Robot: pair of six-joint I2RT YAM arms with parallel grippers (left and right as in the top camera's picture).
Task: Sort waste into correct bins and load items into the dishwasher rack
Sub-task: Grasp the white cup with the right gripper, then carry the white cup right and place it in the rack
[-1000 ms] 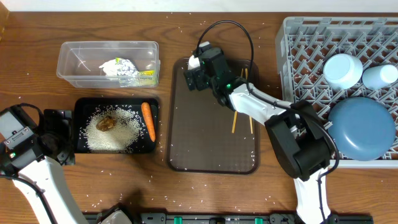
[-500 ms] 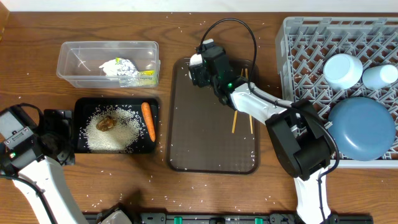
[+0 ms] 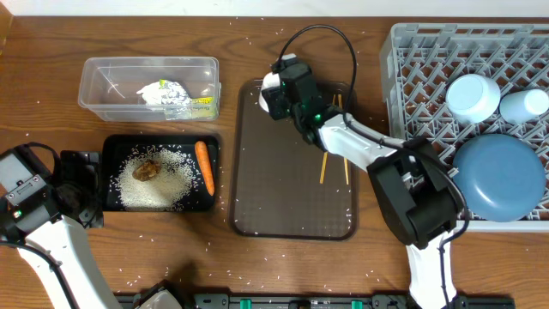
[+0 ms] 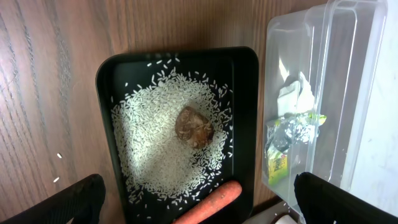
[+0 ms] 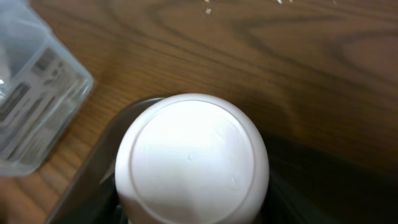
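Note:
My right gripper [image 3: 276,89] is shut on the white cup [image 5: 193,158], upside down, over the far left corner of the brown serving tray [image 3: 283,189]. The chopsticks [image 3: 334,144] lie on that tray. My left gripper [image 4: 205,205] is open above the black tray [image 3: 110,142], which holds rice [image 4: 155,124], the brown lump [image 4: 194,126] and the carrot [image 3: 204,166]. The clear tub [image 3: 94,62] holds the napkin [image 3: 163,89], foil [image 4: 283,134] and wrapper [image 3: 202,106]. The rack [image 3: 412,51] holds the light blue bowl [image 3: 473,96], light blue cup [image 3: 523,105] and dark blue dish [image 3: 499,178].
Loose rice grains are scattered over the wooden table [image 3: 171,257] around the trays. The tub's corner [image 5: 31,106] shows just left of the held cup. The right arm's cable [image 3: 330,39] loops above the serving tray.
My right gripper has shifted slightly up and to the right with the white cup. The left arm has not moved.

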